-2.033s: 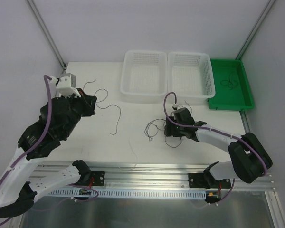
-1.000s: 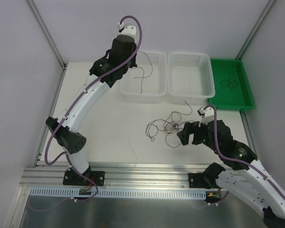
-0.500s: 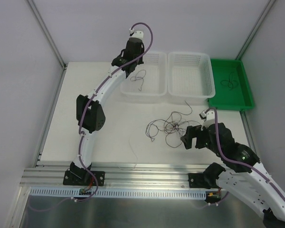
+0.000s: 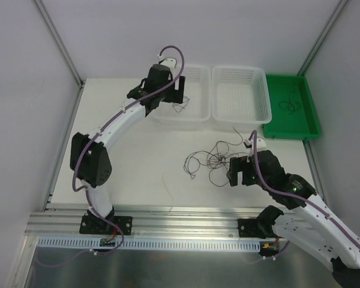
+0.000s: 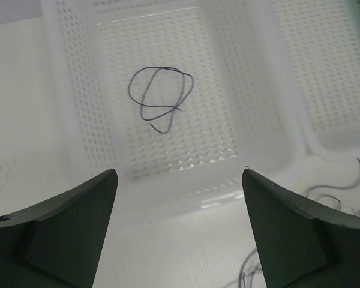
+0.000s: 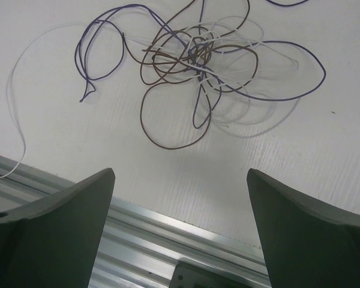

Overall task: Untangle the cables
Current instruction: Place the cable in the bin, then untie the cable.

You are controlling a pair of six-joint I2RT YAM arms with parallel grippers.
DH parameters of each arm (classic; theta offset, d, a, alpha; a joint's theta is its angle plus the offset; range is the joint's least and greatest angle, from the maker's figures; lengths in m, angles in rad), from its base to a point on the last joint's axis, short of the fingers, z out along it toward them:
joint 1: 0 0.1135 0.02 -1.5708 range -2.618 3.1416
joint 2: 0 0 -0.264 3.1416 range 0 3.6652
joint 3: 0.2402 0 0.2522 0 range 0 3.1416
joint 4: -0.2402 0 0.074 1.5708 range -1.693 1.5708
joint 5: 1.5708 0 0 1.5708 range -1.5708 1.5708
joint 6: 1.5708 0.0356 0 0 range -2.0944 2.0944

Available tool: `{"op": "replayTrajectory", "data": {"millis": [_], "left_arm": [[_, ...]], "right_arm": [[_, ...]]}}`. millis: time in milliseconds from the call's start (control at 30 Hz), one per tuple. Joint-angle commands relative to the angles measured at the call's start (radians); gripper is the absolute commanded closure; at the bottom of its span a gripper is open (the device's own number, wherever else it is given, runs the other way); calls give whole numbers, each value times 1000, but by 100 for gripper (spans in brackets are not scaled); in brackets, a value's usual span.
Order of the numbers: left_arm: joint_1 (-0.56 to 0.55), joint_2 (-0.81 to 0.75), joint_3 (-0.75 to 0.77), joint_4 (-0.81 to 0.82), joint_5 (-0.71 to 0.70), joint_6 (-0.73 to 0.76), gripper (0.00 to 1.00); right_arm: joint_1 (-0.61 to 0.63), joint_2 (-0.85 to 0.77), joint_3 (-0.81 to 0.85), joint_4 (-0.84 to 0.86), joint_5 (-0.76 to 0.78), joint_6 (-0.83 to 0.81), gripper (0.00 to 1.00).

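Now that the left gripper [image 5: 179,175] has let go, one wire [image 5: 161,107] lies alone in the left basket [image 5: 66,120] — the knot is next.
The left arm has drawn back toward the basket's near edge, jaws spread wide and empty; the wire that hung from it a second ago is curled on the basket floor. The right gripper [image 6: 180,172], also wide open and holding nothing, has lifted away from the tangle [image 6: 198,57] on the table, where several strands loop through one knot — most of the untangling seems left.
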Motion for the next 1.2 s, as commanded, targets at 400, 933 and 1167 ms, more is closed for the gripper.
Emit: {"op": "replayTrajectory", "data": {"millis": [400, 933, 1167], "left_arm": [[-283, -257, -471, 92, 276, 276, 17], [-377, 99, -286, 101, 234, 441, 42], [-377, 180, -232, 101, 236, 441, 56]], "right_arm": [[-25, -45, -91, 92, -71, 74, 2], [-23, -71, -62, 58, -119, 48, 2], [-25, -46, -71, 74, -116, 42, 2]]}}
